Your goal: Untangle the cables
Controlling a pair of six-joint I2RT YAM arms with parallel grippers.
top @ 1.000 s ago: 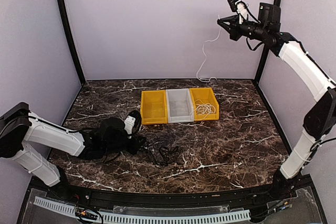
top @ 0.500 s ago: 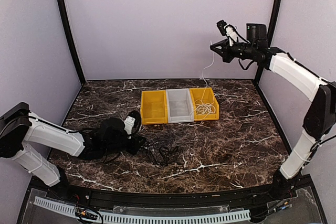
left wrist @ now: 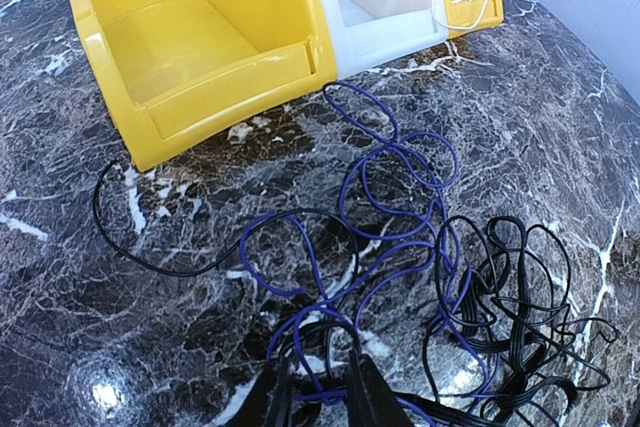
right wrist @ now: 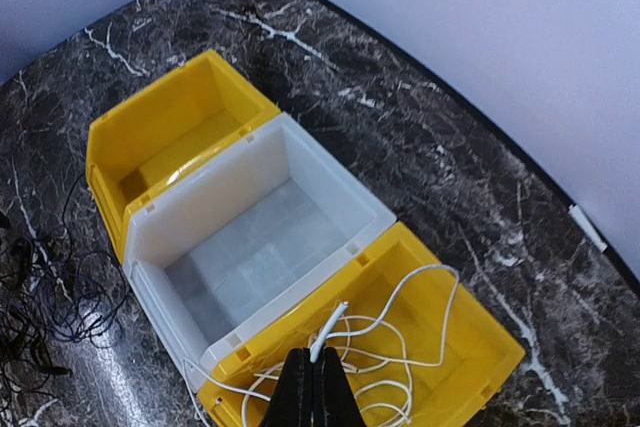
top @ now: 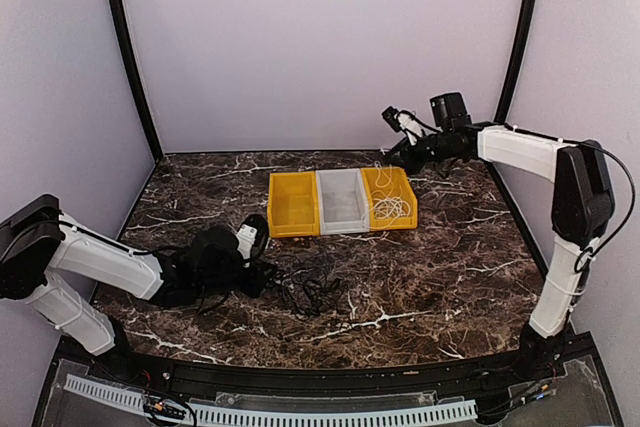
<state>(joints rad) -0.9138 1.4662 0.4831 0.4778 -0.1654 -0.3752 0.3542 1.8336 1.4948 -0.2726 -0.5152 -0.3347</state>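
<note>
The white cable [right wrist: 415, 342] lies coiled in the right yellow bin [right wrist: 480, 332], and one strand hangs over the bin's near wall. My right gripper [right wrist: 322, 359] hovers just above that bin [top: 392, 179], shut on the white cable's end [right wrist: 332, 327]. The gripper sits low at the back right [top: 393, 159]. A blue-purple cable [left wrist: 395, 162] and a black cable [left wrist: 520, 292] lie tangled on the marble in front of the bins [top: 312, 287]. My left gripper [left wrist: 320, 359] rests on the table [top: 260, 275], its fingers slightly open around blue and black strands of the tangle.
Three bins stand in a row at mid-table: a left yellow bin [top: 292, 215], a white bin [top: 341, 217] and the right yellow one. A single black strand [left wrist: 130, 247] trails left of the tangle. Purple walls and black corner posts [top: 128, 57] enclose the table.
My right arm has swung down from high at the back right to just over the right yellow bin, laying the hanging white cable into it. The left arm has stayed put.
</note>
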